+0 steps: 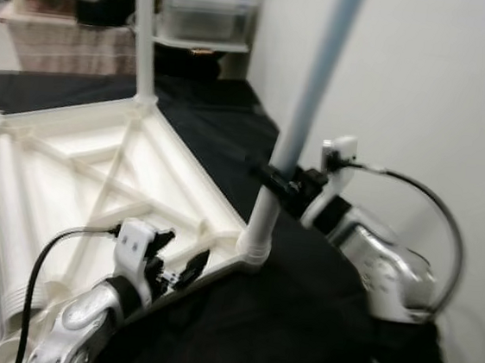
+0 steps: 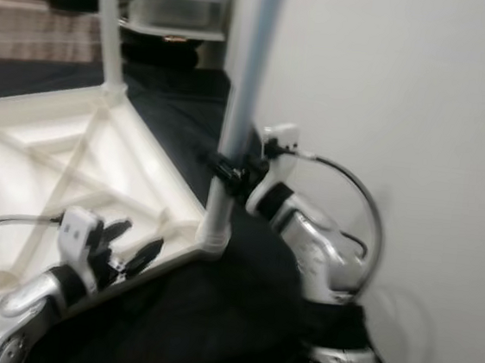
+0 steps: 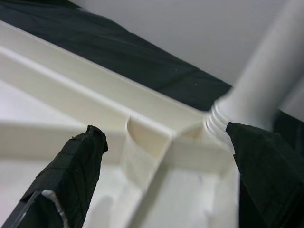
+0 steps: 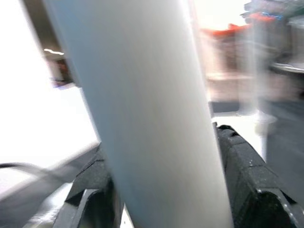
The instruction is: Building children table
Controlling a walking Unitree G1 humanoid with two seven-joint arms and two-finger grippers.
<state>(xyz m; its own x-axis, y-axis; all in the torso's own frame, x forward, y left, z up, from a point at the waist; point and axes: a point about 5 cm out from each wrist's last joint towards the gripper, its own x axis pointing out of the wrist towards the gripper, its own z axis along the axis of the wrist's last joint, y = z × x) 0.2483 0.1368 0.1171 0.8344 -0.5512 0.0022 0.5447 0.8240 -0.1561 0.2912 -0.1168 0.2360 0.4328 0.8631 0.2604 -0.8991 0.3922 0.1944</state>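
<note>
A white plastic tabletop [image 1: 78, 173] lies upside down on a black cloth, its ribbed underside facing up. A pale blue-white leg [image 1: 305, 119] stands upright in the near right corner socket [image 1: 253, 248]. My right gripper [image 1: 275, 181] is shut on that leg a little above the socket; in the right wrist view the leg [image 4: 147, 118] sits between both black fingers [image 4: 249, 175]. My left gripper [image 1: 183, 266] is open over the tabletop's near edge, just left of the socket [image 3: 216, 118]. Another leg [image 1: 144, 32] stands in the far corner.
A white wall [image 1: 409, 86] runs close along the right side. A clear storage bin [image 1: 204, 13] sits on a shelf beyond the table, with a patterned cloth-covered surface [image 1: 70, 42] further left. The black cloth [image 1: 297, 326] covers the work table around the tabletop.
</note>
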